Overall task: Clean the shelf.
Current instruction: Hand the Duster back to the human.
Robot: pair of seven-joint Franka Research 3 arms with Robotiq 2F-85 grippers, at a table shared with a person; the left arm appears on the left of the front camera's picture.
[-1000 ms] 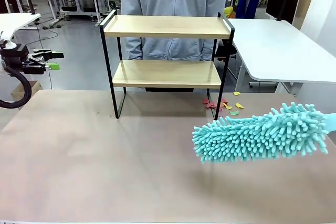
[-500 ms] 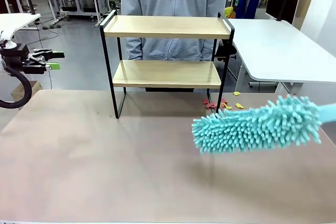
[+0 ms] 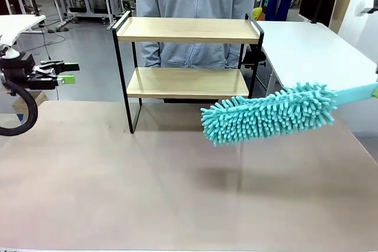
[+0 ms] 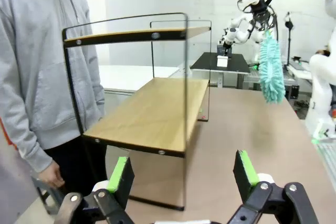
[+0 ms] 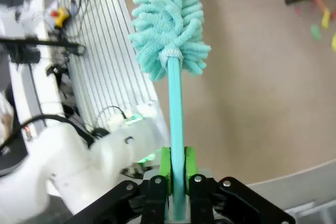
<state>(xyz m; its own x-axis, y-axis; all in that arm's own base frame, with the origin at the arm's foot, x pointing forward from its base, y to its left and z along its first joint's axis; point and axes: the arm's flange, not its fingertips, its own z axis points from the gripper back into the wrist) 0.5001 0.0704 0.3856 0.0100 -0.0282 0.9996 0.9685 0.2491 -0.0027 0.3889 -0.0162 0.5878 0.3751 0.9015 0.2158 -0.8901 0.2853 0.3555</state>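
The shelf [image 3: 186, 66] stands at the table's [image 3: 118, 193] far edge, in front of a person [image 3: 195, 10], both boards bare. The duster [image 3: 269, 114] has risen and swung left toward the lower board, so wiping looks about to start; its tip nears the right post. The right gripper [image 5: 177, 182] is clamped on the handle. The left gripper [image 3: 62, 73] hangs spread apart, well left. Coloured scraps [image 5: 320, 17] lie by the shelf foot.
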